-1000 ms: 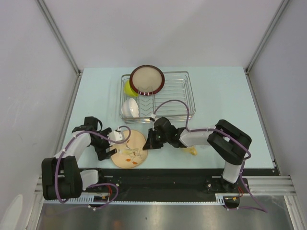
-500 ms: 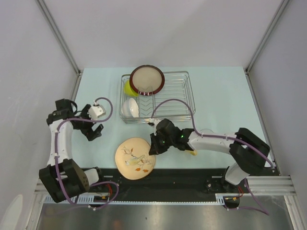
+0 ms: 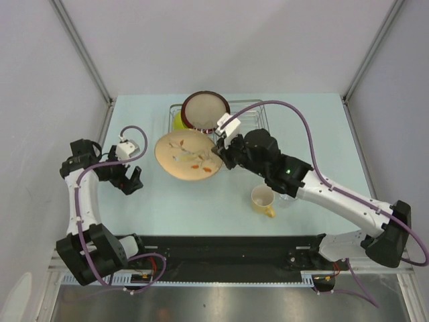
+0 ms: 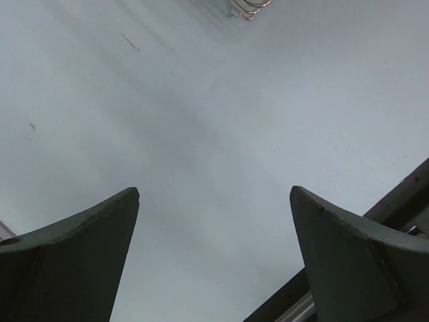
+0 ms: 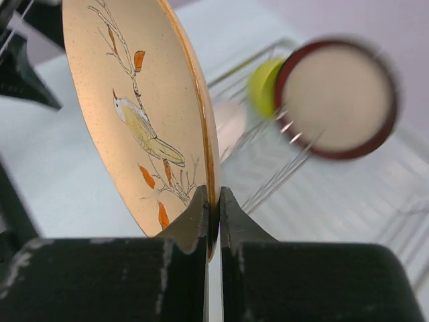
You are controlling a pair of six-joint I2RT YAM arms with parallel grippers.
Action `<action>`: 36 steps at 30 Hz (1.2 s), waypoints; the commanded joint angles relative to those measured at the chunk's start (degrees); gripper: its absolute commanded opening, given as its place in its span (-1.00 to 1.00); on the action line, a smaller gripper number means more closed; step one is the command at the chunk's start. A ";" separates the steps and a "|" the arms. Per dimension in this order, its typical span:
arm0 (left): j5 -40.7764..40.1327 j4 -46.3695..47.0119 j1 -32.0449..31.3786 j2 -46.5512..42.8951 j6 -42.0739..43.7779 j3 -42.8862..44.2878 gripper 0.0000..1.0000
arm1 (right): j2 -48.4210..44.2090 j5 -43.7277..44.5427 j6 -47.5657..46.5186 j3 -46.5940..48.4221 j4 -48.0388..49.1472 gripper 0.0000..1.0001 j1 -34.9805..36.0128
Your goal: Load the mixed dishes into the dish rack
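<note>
My right gripper (image 3: 221,155) (image 5: 212,196) is shut on the rim of the beige plate with leafy pattern (image 3: 187,155) (image 5: 144,107) and holds it in the air over the near left part of the dish rack (image 3: 258,127) (image 5: 322,194). The dark-red-rimmed beige plate (image 3: 205,111) (image 5: 335,97) stands upright in the rack, with the lime-green bowl (image 3: 178,122) (image 5: 265,84) beside it. The white bowl (image 5: 230,121) shows behind the held plate. The pale yellow mug (image 3: 263,200) stands on the table near the right arm. My left gripper (image 3: 132,181) (image 4: 214,194) is open and empty over bare table at the left. The small clear glass stands just right of the mug, partly hidden by the right arm.
The rack's corner wire (image 4: 249,8) shows at the top of the left wrist view. The black front rail (image 3: 228,245) runs along the near edge. Grey walls close the table on both sides.
My right gripper has lifted the leafy plate off the table near the front edge and carried it back to the rack's near left side. The left arm has stayed at the left.
</note>
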 commanded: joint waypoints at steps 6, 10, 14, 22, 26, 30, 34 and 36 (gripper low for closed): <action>2.35 9.51 0.34 -3.04 -10.69 -4.69 1.00 | 2.46 10.78 -40.08 4.05 32.92 -1.00 -3.30; 3.93 13.11 0.42 -0.93 -15.26 -4.61 0.99 | 4.75 5.78 -42.03 4.05 31.63 -1.00 -8.94; 6.04 13.29 0.34 1.62 -18.95 -1.97 0.97 | 6.42 2.87 -40.18 3.97 28.28 -1.00 -12.72; 3.85 17.77 -2.12 0.57 -23.35 -3.37 0.96 | 9.67 -1.96 -37.28 3.00 24.94 -1.00 -16.94; 2.18 19.62 -3.62 0.65 -25.37 -4.69 0.96 | 11.17 -2.49 -38.16 2.82 24.94 -1.00 -17.03; 2.00 19.97 -4.06 1.71 -26.17 -4.34 0.96 | 12.05 -3.46 -38.60 2.65 24.33 -1.00 -17.56; 1.65 20.24 -4.15 2.50 -26.52 -3.99 0.96 | 12.93 -3.72 -40.18 2.38 24.41 -1.00 -17.65; 1.56 20.33 -4.15 2.50 -26.52 -3.99 0.97 | 13.37 -3.99 -40.27 2.38 24.50 -1.00 -17.82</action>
